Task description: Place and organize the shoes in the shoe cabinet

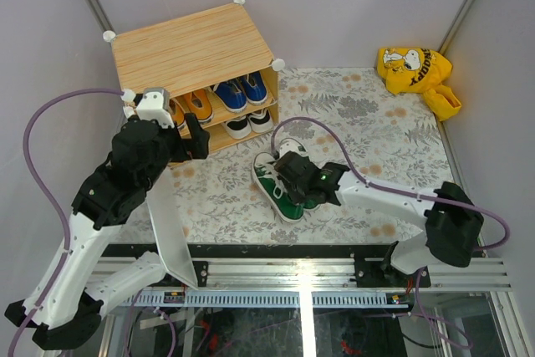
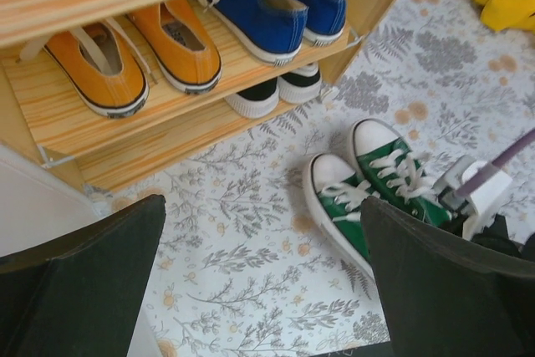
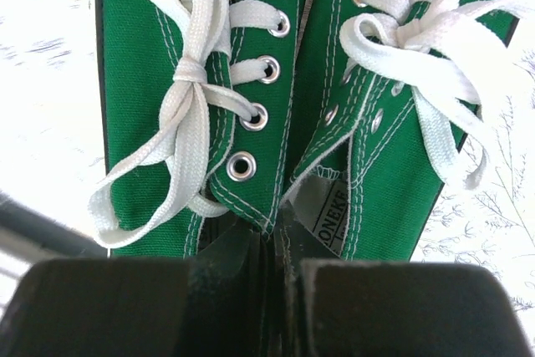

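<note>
The right gripper is seen pressed together, its black fingers pinching the two touching inner collars of the pair of green canvas lace-up sneakers with white laces and toe caps, so both shoes are taken in one grip at the heel end. The pair is found on the floral-printed table mat just in front of the box-shaped shoe cabinet with a light wood-grain top and white ball corners, apart from its open front. The long axis of the green pair is pointed toward that opening, a little oblique to it, toes nearest the cabinet and heels toward the gripper. The coming move is therefore judged to be a lift and a push forward, toes first. Of the two arms, the right is the one at the shoes. The left gripper is held spread and empty close to the cabinet's front, beside the white door panel that hangs open. Inside the cabinet six shoes are counted: two orange sneakers and two blue sneakers on the upper shelf, two dark sneakers with white toes on the lower, with bare board beside them. With the two green, eight shoes are counted. One yellow printed bag is seen well away from the cabinet.
</note>
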